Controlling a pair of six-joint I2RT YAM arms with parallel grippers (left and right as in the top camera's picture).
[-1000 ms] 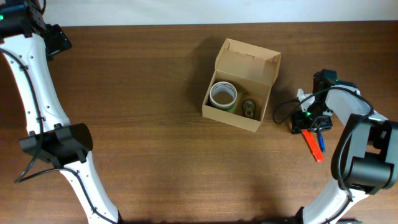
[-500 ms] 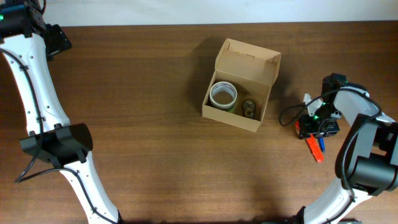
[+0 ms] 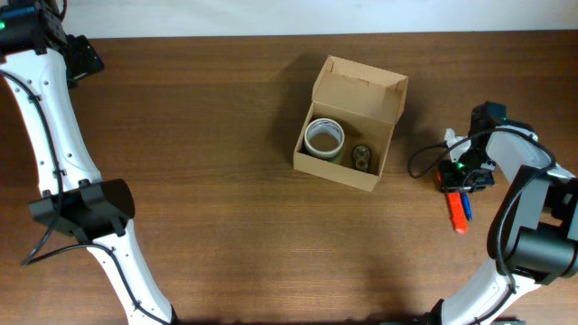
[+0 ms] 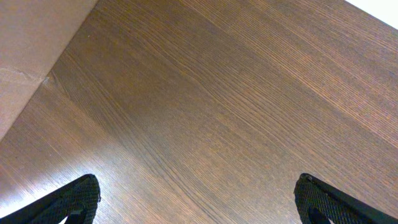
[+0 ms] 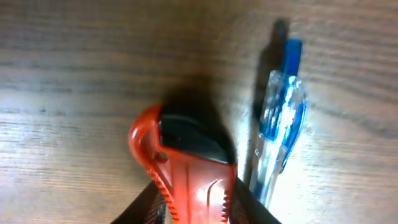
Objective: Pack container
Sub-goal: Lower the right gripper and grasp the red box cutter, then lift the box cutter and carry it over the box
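While your right gripper (image 5: 198,208) has slid toward the right edge of the table (image 3: 199,135), the container (image 3: 359,90) sits unmoved mid-table, lid open, white tape roll (image 3: 323,138) inside.
Its fingers pinch an orange cutter (image 5: 193,168) lying beside a blue pen (image 5: 280,124); your left gripper (image 4: 199,202) stays spread wide above bare wood.

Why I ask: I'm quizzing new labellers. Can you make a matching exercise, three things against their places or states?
Things:
1. white tape roll
2. blue clear plastic pen
3. hinged flap lid of the tan cardboard box

Places or states:
A. standing open
B. inside the box
C. on the brown wooden table, beside the orange-red plastic cutter

Pairs: 1-B, 2-C, 3-A
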